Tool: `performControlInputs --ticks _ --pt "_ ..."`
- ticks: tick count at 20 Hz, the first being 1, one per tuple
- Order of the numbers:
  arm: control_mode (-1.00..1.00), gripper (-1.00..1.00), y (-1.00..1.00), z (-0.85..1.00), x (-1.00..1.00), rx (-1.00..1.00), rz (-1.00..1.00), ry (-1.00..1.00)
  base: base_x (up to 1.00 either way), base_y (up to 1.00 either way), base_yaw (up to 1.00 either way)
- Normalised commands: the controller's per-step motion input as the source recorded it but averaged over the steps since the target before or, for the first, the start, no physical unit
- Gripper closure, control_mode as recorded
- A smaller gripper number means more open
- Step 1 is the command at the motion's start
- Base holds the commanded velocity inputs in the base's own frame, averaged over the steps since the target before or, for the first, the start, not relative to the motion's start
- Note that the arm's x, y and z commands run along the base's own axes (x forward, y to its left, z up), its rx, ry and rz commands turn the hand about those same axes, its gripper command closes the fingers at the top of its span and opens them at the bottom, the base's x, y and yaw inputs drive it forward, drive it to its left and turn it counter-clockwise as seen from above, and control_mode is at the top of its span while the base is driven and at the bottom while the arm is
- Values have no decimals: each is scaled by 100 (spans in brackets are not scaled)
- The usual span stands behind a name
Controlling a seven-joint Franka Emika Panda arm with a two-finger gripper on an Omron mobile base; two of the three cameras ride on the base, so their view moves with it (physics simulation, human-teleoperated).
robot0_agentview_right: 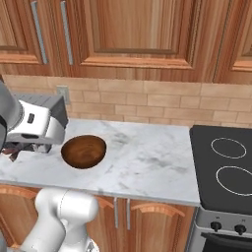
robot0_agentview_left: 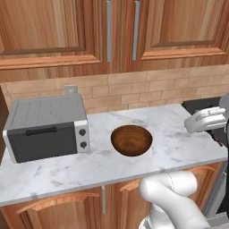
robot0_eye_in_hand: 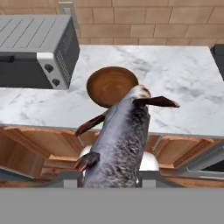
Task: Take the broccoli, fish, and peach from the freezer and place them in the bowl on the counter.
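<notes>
The fingers [robot0_eye_in_hand: 110,177] are clamped on the fish [robot0_eye_in_hand: 119,140], whose grey speckled body runs straight out from between them, dark fins jutting to either side. Beyond the fish's far end sits the bowl [robot0_eye_in_hand: 110,85], on the white marble counter [robot0_eye_in_hand: 175,87]; the fish's tip overlaps the bowl's near rim in the hand view (how high above it, I cannot tell). Ahead and to the left of the fingers stands a grey toaster oven [robot0_eye_in_hand: 37,50] against the brick wall. In the left base view the bowl [robot0_agentview_left: 131,140] holds nothing, just right of the toaster oven [robot0_agentview_left: 47,127].
</notes>
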Motion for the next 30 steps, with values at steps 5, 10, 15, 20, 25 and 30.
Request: performControlInputs --ticks 5,10,15,20,25,30 --pt "100 100 0 0 0 0 0 0 37 2 0" --pt "100 100 0 0 0 0 0 0 37 10 0" --pt "-100 100 2 -8 3 0 0 0 24 5 0" --pt "-100 100 16 -54 25 0 0 6 0 0 0" --pt "-100 100 7 -28 59 0 4 23 0 0 0" --pt "-100 100 2 -49 61 0 2 8 0 0 0"
